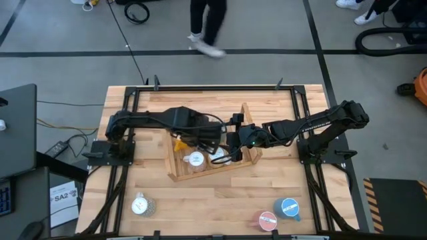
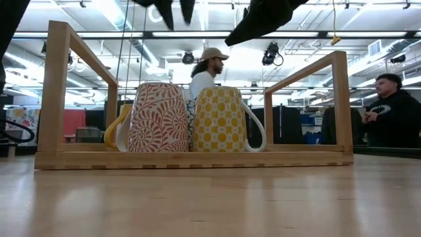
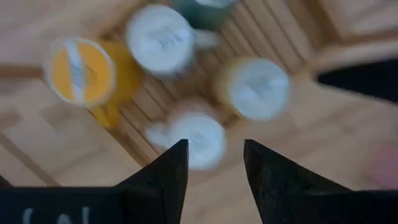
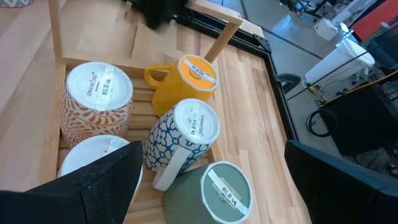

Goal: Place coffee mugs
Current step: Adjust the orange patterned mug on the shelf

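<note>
Rack: five coffee mugs [image 4: 186, 130] sit upside down in the wooden rack [image 1: 250, 119], directly beneath both sets of fingers.
Left gripper [image 3: 214, 165]: fingers part-spread, empty.
Right gripper [image 1: 235, 148]: fingers wide, empty.
Loose mugs [image 1: 277, 213]: on the worktop, two close together, one well apart.
Advice: rise straight, clearing rims.

wooden rack [image 1: 248, 115], two people [image 2: 392, 108] behind

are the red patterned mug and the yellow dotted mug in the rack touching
Cannot tell. Low view shows the red patterned mug and yellow dotted mug meeting edge to edge, maybe just overlap.

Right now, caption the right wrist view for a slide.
Five upside-down coffee mugs clustered in the wooden rack.
</note>
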`<move>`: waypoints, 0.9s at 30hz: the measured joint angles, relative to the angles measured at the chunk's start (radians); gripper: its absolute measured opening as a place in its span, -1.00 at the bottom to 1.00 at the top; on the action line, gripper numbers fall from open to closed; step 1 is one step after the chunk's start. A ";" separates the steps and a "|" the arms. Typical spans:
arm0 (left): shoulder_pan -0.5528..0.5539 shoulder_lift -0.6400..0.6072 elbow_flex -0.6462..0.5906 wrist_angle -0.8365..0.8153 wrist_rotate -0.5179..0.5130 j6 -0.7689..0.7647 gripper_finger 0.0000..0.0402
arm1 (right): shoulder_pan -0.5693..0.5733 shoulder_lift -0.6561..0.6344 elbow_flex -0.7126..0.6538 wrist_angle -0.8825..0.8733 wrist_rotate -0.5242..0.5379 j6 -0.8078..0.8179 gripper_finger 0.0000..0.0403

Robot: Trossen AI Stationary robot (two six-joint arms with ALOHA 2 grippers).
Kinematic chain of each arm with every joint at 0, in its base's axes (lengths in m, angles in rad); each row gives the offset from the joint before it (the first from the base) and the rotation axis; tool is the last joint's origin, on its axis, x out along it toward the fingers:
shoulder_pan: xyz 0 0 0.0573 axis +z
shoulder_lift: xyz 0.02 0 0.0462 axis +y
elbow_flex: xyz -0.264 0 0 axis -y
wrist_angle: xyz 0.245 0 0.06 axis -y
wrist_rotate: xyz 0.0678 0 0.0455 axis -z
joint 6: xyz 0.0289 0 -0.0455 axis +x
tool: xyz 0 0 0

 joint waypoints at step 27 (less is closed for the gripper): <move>-0.534 0.000 0.071 0.000 0.183 -0.361 -0.19 | 0.000 0.000 0.000 -0.031 0.000 0.004 0.97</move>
